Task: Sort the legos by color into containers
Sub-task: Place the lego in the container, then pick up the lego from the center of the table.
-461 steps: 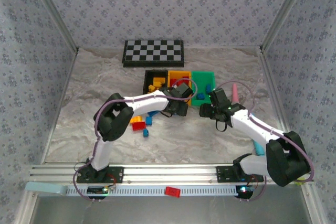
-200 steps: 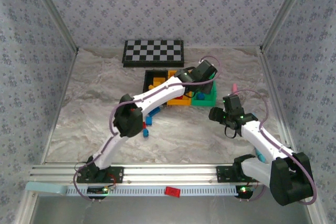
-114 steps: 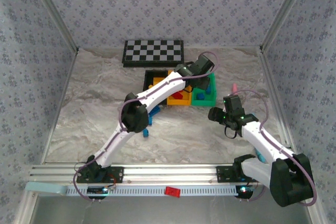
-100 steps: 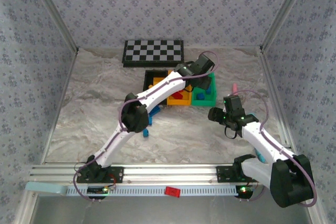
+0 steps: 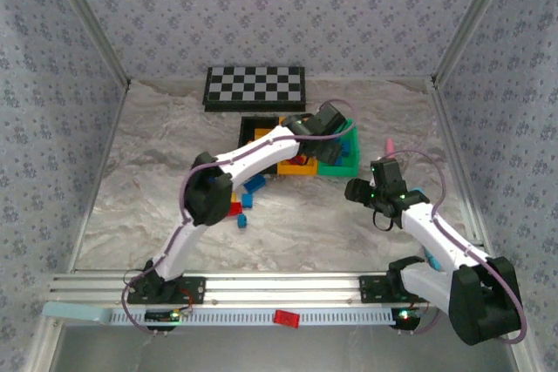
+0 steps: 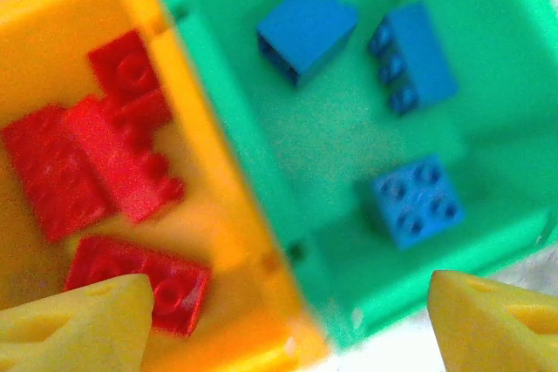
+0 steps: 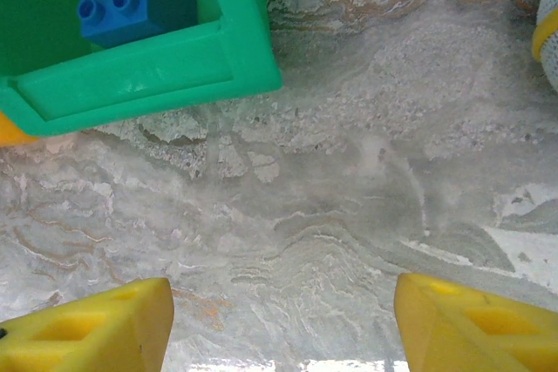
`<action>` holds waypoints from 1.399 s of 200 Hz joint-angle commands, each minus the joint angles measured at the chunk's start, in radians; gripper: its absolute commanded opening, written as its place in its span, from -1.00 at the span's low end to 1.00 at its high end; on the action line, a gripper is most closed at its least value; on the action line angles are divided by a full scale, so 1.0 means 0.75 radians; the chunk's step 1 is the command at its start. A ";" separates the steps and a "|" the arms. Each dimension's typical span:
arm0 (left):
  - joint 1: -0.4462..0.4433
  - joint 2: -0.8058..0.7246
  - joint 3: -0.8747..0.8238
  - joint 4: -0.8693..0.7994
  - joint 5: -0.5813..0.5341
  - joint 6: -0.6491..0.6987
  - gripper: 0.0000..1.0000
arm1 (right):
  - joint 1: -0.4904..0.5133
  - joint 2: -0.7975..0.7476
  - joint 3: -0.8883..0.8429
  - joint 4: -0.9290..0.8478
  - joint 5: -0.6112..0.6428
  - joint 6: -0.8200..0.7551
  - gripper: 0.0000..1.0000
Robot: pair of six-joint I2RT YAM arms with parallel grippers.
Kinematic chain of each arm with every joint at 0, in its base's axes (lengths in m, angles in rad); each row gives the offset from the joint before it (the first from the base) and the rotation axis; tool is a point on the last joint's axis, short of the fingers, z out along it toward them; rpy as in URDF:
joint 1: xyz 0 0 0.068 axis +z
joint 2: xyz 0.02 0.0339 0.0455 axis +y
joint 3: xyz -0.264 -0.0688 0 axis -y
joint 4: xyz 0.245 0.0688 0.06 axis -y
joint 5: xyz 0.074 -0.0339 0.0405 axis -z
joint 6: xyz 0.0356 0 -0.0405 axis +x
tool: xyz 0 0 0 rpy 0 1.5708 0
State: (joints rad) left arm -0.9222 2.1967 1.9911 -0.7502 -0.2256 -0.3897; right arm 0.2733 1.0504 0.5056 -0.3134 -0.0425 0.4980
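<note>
Roughly midway: three blue legos (image 6: 417, 200) in green bin (image 6: 253, 158), red legos (image 6: 113, 172) in yellow bin (image 6: 52, 15). Loose bricks (image 5: 255, 186) on table (image 7: 349, 172) unsorted. Left gripper (image 6: 288, 320) spread, empty, over bins — right gripper (image 7: 279, 320) spread, empty.

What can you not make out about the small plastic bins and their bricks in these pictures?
Top external: the left arm hides most of the yellow plastic bin and green plastic bin.
Left wrist: blur and a yellow fingertip over one red studded brick leave the red count unsure.
Right wrist: the top edge cuts off the green bin and a blue studded brick.
</note>
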 commanded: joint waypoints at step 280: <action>0.486 -1.187 -1.639 0.538 0.128 -0.247 0.61 | 0.828 0.896 0.886 -0.067 0.224 0.277 0.38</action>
State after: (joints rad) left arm -0.5835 1.3556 0.7773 -0.3706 -0.1650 -0.5625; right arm 0.8478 1.6577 1.0786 -0.3626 0.0872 0.6327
